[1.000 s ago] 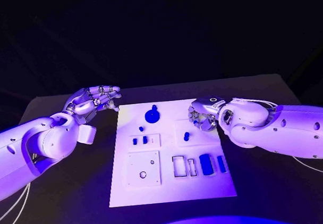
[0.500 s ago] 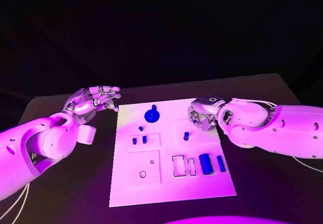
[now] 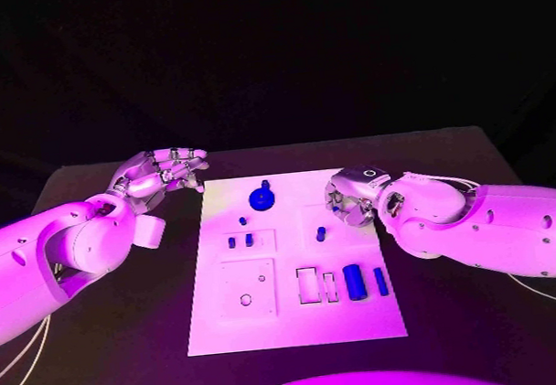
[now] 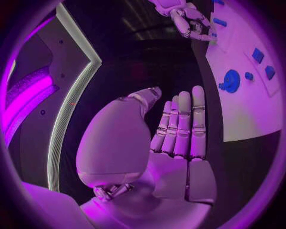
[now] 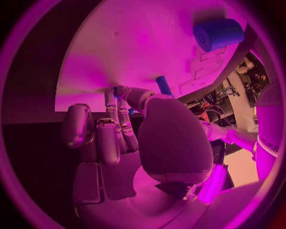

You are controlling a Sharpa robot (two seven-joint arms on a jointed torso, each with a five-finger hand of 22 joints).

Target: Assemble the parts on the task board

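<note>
Mostly unassembled: the white board (image 3: pixel 291 265) lies mid-surface with blue parts (image 3: pixel 355 282) loose across it. Left hand (image 3: pixel 157 174) hovers at ten o'clock, fingers (image 4: pixel 181 125) straight, empty. Right hand (image 3: pixel 349 199), at two o'clock, curls over a small blue peg (image 5: pixel 164 86); grip unclear.

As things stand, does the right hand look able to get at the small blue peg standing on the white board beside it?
Probably yes: the right hand hovers over the white board edge, the small blue peg stands uncovered just beside it, and nothing lies between them.
</note>
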